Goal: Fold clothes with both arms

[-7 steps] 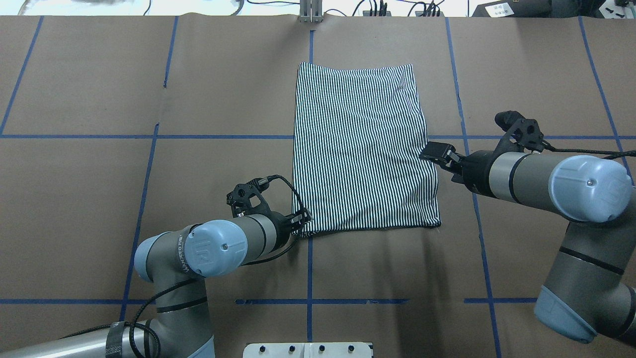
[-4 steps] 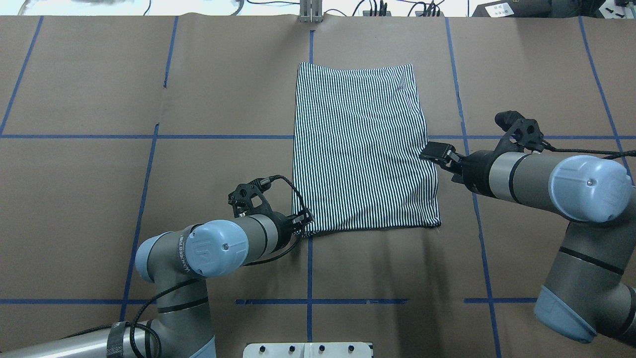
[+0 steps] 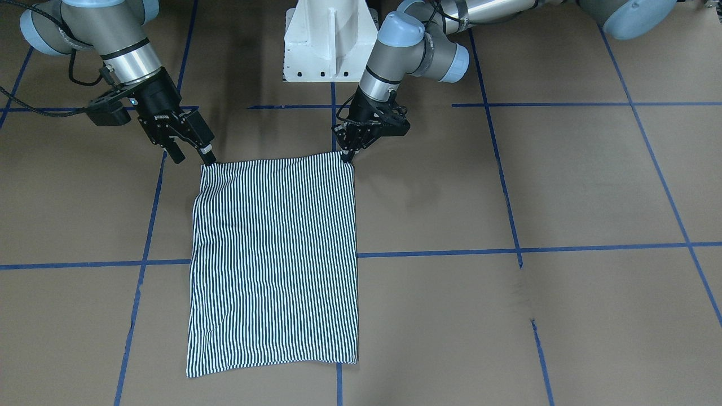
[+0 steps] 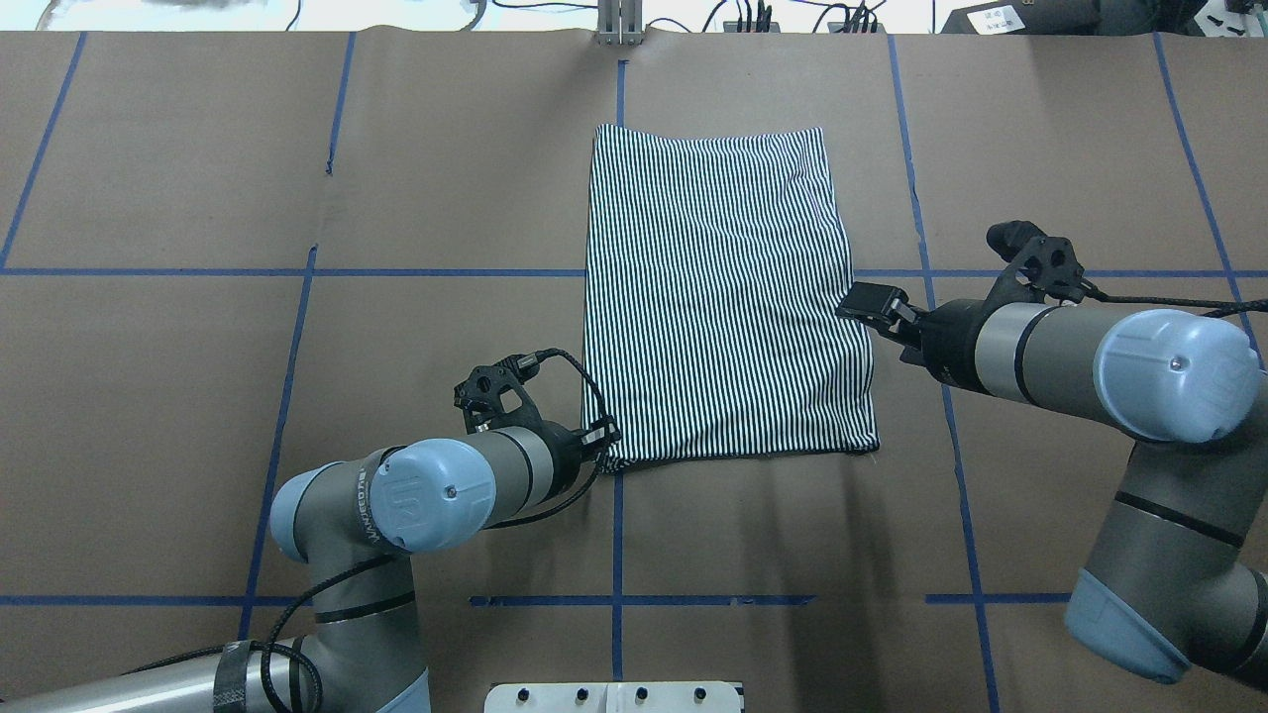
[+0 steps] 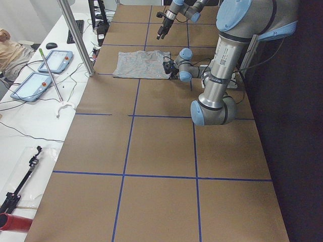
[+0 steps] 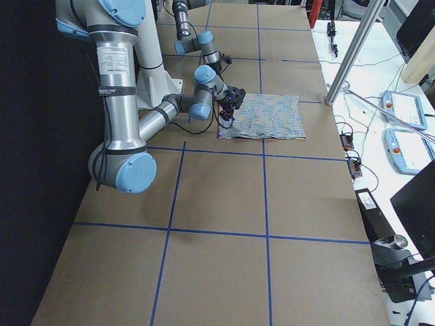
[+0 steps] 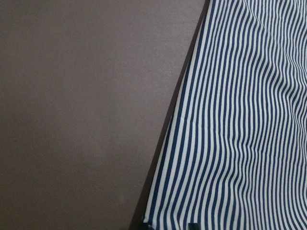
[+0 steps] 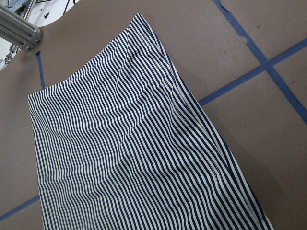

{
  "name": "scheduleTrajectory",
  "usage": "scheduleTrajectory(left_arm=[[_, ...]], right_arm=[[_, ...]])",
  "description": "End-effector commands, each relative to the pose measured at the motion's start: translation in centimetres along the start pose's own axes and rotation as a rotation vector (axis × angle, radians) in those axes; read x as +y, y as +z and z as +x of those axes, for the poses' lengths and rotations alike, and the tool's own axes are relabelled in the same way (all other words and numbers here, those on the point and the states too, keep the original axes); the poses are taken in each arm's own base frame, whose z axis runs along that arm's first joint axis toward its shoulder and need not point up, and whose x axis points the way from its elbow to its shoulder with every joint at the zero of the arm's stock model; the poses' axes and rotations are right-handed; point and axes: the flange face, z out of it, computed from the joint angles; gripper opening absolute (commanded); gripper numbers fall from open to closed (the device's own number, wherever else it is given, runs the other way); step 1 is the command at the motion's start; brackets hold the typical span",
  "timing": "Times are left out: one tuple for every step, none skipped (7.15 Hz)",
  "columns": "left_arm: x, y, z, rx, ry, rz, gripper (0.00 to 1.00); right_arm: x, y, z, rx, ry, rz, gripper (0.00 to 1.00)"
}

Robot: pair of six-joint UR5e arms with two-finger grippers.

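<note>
Stretching under everything is the brown paper-covered desk [image 4: 446,198] with blue tape lines, and the navy-and-white striped shirt [image 4: 723,297], folded into a flat rectangle, is lying at its middle. The silver-grey left arm [image 4: 436,495] is reaching low to the shirt's robot-side left corner. Its black left gripper [image 3: 345,153] is touching that corner with its fingers close together, but I cannot tell whether they are pinching cloth. The silver-grey right arm [image 4: 1169,376] is holding its black right gripper [image 3: 194,157] spread apart and empty above the shirt's right edge.
</note>
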Motion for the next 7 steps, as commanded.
scheduleTrajectory(left_arm=[[0.0,-0.2,0.1,-0.001,0.033,0.001,0.00],[0.0,-0.3,0.3,0.004,0.033,0.000,0.00],[-0.1,-0.5,0.5,0.009,0.032,0.002,0.00],[-0.3,-0.8,0.8,0.017,0.030,0.005,0.00],[-0.7,-1.1,1.0,0.025,0.030,0.023,0.00],[-1.0,-1.1,1.2,0.032,0.037,0.053,0.00],[-1.1,-1.1,1.0,0.030,0.037,0.057,0.00]], right_arm=[[0.4,0.3,0.1,0.005,0.001,-0.007,0.97],[1.7,1.0,0.0,0.024,0.010,-0.016,0.91],[3.1,2.4,-0.4,0.080,0.051,-0.025,0.82],[4.0,4.1,-2.4,0.155,0.048,-0.018,0.82],[5.1,5.9,-4.1,0.234,0.039,-0.016,0.82],[5.5,8.0,-5.3,0.275,0.038,-0.008,0.82],[5.5,9.6,-4.3,0.311,0.035,-0.005,0.82]])
